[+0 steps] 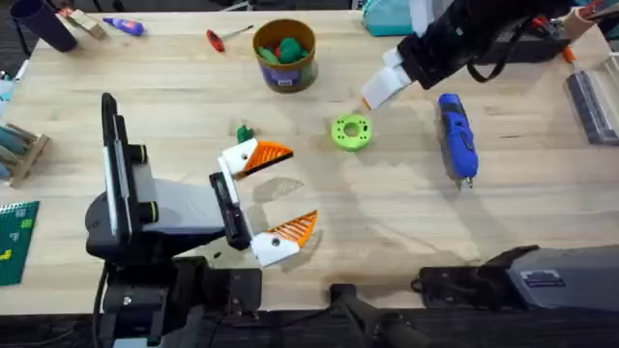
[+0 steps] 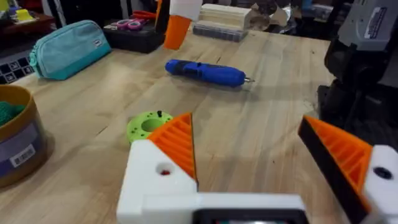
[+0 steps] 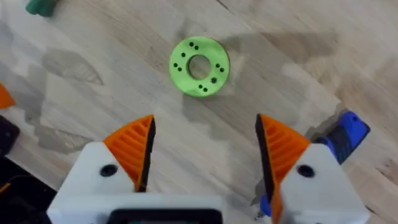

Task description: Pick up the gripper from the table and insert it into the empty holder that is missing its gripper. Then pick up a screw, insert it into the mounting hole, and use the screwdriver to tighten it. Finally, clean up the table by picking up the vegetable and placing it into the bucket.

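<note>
Green ring disc [image 1: 351,132] flat on the table [image 1: 406,222], right below the right claw's open fingers, small holes around its centre. Blue electric screwdriver [image 1: 457,138] lies just beside that claw, clear of the disc. Red-handled tool [image 1: 216,40] and teal pouch [image 2: 68,48] sit well away near the far edge.
</note>
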`<state>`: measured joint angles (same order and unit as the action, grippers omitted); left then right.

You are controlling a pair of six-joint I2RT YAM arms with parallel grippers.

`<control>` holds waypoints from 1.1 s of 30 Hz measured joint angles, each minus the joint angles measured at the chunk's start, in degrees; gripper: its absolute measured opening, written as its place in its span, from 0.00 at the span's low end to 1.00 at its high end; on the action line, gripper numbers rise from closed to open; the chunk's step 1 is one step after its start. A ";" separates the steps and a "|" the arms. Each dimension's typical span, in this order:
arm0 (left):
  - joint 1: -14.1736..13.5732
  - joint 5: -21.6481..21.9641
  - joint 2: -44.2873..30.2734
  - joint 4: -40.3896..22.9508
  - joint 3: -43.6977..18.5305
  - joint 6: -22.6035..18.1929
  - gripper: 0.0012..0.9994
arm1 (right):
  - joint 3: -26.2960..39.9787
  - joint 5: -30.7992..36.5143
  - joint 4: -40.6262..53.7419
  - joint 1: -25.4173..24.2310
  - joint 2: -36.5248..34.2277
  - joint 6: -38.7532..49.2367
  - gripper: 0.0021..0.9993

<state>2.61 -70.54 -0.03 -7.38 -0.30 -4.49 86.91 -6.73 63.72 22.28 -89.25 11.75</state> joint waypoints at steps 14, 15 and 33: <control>0.00 0.01 0.00 0.00 0.00 0.00 0.99 | -2.11 1.37 -1.76 1.07 -0.44 8.58 0.84; 0.00 0.01 -0.01 0.00 0.00 0.00 0.99 | -2.19 1.38 -1.93 1.42 -0.78 9.10 0.84; 0.00 0.01 0.00 0.00 0.00 0.00 0.99 | -2.38 9.56 -4.11 5.47 -11.61 11.17 0.83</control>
<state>2.61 -70.52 -0.03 -7.38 -0.30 -4.49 84.53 2.82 59.61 27.75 -100.86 22.92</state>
